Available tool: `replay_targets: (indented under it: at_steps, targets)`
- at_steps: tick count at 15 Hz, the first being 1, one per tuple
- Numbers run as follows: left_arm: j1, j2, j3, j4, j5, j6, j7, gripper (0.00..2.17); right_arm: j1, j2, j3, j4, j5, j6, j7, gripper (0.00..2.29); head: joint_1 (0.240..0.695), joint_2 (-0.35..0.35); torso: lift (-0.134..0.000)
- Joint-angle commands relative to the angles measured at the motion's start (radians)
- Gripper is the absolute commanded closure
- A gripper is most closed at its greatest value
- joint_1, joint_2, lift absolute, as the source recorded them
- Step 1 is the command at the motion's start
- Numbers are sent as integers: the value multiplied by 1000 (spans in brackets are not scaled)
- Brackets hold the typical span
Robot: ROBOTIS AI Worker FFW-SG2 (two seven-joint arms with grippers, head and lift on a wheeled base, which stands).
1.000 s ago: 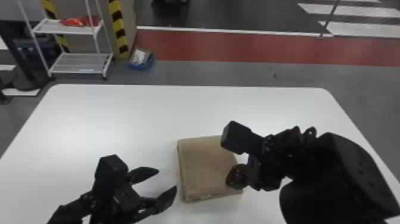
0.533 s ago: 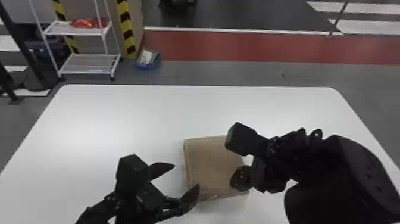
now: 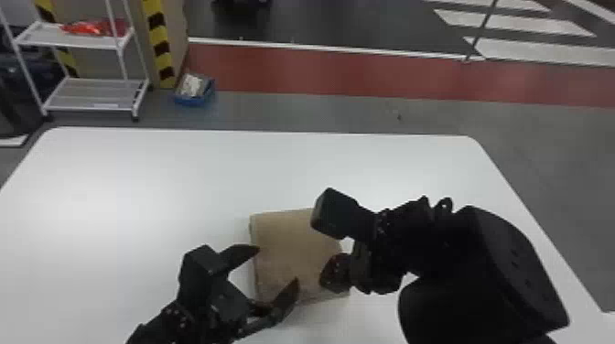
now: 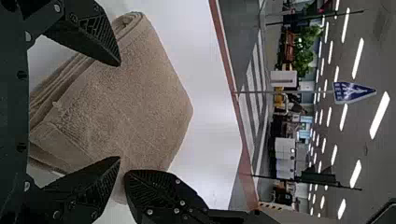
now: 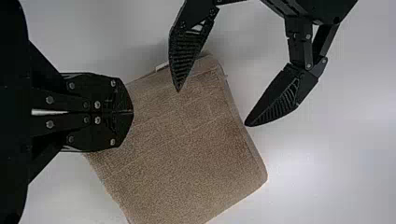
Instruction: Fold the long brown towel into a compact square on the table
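We see the towel [image 3: 293, 242], nubbly, layered and squarish. Our left gripper [image 3: 277, 265] has fingers apart; our right gripper [image 3: 334, 274], together.

The towel [image 3: 283, 238] lies on the desk [image 3: 137, 183], left gripper [image 3: 277, 264] at its left side, right gripper [image 3: 326, 274] at its right. Behind the desk, leftward, stands a rack [image 3: 91, 96], a bin [image 3: 196, 99] to its right.

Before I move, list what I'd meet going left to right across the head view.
White two-tier metal rack → blue open box → folded brown cloth towel → thin grey upright pole.
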State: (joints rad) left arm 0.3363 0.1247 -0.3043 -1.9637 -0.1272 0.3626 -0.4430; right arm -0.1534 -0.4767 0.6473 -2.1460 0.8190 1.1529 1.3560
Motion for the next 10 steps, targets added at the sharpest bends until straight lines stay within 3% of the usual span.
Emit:
replay_targets:
  at_steps: [1,7,10]
  targets:
    - [-14,0,-6,28,-9,8,4,205,0,3,0,0,0,0,0,1480,695,-147,-123]
    - [-26,3,-12,57,-17,14,0,205,8,26,-61,-26,-24,3,-2,1480,695,-143,-123]
    - [-22,9,-13,49,-15,14,0,205,-5,58,-127,-20,-40,-3,-94,1480,695,-144,-123]
